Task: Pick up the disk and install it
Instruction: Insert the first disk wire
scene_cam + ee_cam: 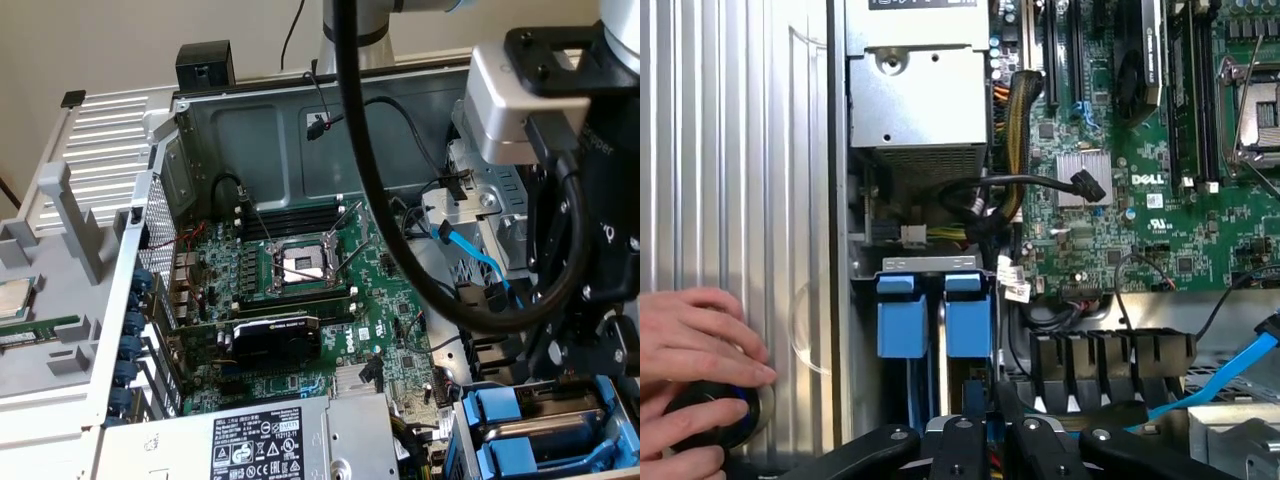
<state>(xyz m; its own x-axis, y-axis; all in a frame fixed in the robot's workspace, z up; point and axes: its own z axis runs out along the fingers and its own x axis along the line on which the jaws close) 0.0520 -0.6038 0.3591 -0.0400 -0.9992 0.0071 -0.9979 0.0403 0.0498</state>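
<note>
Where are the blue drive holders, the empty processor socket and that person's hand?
Blue drive holders (940,315), wrist view: blue front face.
Processor socket (302,264), exterior view: socket centre.
Hand (690,340), wrist view: back of fingers.

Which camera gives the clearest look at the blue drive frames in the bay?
The wrist view: two blue frames stand side by side in the bay, seen face-on just past the hand. The exterior view catches those frames at its lower right corner, partly behind the arm and black cables.
</note>
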